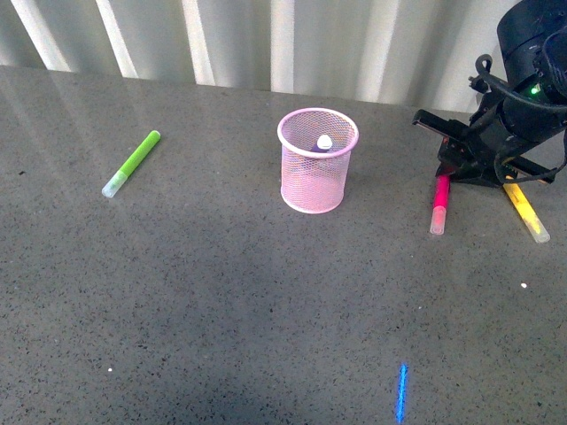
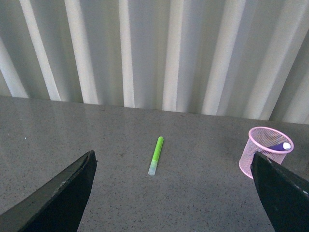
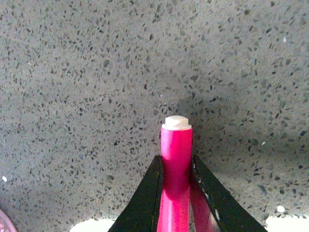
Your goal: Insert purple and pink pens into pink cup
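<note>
The pink mesh cup (image 1: 317, 160) stands upright at the table's middle back; it also shows in the left wrist view (image 2: 264, 150). The purple pen (image 2: 280, 146) leans inside it, its white end (image 1: 324, 142) showing at the rim. My right gripper (image 1: 446, 168) is low at the far right and shut on the pink pen (image 1: 439, 203), whose clear cap points toward me. In the right wrist view the pink pen (image 3: 176, 159) is clamped between both jaws. My left gripper (image 2: 174, 193) is open and empty, out of the front view.
A lime-green marker (image 1: 132, 163) lies at the back left; it also shows in the left wrist view (image 2: 156, 155). A yellow marker (image 1: 526, 211) lies just right of the pink pen. A white curtain hangs behind the grey speckled table (image 1: 221, 292).
</note>
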{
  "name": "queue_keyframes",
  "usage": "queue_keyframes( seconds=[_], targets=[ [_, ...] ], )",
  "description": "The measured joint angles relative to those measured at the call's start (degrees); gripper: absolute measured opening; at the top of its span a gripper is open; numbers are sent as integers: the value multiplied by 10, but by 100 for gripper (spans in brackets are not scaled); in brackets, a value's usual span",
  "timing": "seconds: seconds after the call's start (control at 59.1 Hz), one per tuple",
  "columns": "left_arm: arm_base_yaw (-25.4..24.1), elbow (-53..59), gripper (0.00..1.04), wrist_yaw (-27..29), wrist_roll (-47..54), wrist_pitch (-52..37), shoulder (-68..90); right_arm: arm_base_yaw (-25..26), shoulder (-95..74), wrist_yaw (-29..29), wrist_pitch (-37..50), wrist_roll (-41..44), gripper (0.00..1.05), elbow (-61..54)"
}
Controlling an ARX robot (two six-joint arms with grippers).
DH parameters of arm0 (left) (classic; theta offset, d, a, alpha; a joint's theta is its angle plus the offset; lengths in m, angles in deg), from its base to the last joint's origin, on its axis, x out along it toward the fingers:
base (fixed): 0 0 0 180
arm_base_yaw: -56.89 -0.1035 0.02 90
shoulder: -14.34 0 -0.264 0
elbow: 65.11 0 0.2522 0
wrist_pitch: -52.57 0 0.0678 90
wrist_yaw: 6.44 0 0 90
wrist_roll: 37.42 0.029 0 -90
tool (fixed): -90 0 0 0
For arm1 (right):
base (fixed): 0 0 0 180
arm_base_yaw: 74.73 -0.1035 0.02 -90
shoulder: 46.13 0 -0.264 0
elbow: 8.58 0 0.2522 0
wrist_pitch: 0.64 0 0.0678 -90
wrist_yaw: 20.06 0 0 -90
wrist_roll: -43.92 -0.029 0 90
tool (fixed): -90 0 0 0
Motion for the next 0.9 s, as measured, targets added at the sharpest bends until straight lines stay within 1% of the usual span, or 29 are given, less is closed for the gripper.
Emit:
queue_keyframes(
  seconds=[0.118,0.203,0.288,0.322,0.423,0.508,0.525,0.575,0.694,0.745,0.778,0.897],
  targets=[
    [0,0,98,0,0,0,0,6,0,0,4,0,11,1],
    [0,0,98,0,0,0,0,9,0,-3,24,-3,11,1],
    [0,0,98,0,0,0,0,9,21,0,89,-22,11,-23],
    [0,0,98,0,0,0,0,8,45,13,127,-30,11,-45],
    [0,0,98,0,0,0,0,1,105,42,194,-38,11,-85],
    [0,0,98,0,0,0,0,-10,178,79,270,-38,11,-125],
    [0,0,98,0,0,0,0,-15,203,89,295,-37,11,-138],
    [0,0,98,0,0,0,0,-24,236,101,334,-27,11,-158],
    [0,0,98,0,0,0,0,-49,299,138,447,20,11,-211],
    [0,0,98,0,0,0,0,-56,305,163,477,31,11,-222],
    [0,0,98,0,0,0,0,-59,304,169,483,38,11,-226],
    [0,0,98,0,0,0,0,-63,280,169,501,63,11,-245]
  ],
)
